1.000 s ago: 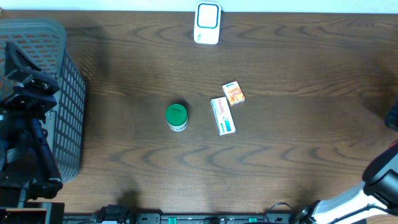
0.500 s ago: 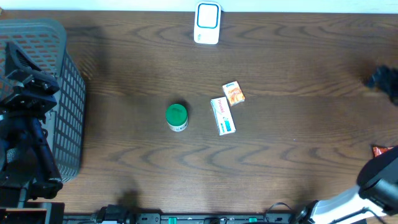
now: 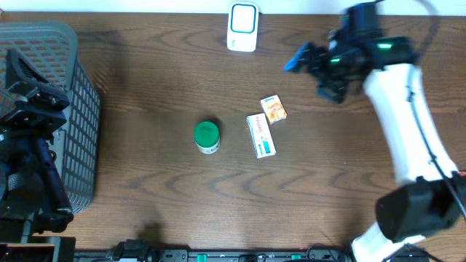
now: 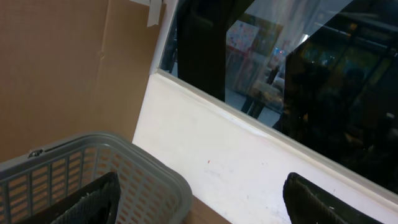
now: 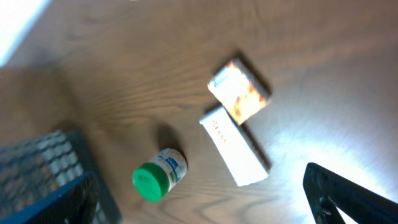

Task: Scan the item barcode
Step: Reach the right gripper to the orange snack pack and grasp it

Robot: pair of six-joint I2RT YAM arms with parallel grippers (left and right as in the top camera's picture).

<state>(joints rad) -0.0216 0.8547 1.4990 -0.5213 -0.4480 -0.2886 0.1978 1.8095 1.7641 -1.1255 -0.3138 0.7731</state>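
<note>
Between right gripper (image 3: 314, 76) fingers: nothing, jaws spread wide, hovering near scanner (image 3: 242, 28); left gripper (image 4: 199, 188) also spread and empty, by basket (image 3: 81, 109). Likely target, small orange box (image 3: 273, 108), lies flat mid-table just beside long white box (image 3: 261, 136). Looks light, stiff cardboard, crushable, so pinch across its short width, gently.

Sheeny wood-grain table (image 3: 145, 204), grey plastic lattice basket (image 3: 81, 109), printed cardboard box (image 3: 273, 108).

Right wrist view smeared; print on small box (image 5: 239, 90) and long box (image 5: 235, 146) unreadable. Basket (image 3: 80, 102) cut by overhead's left edge. Left gripper (image 4: 205, 205) fingertips run off bottom edge
</note>
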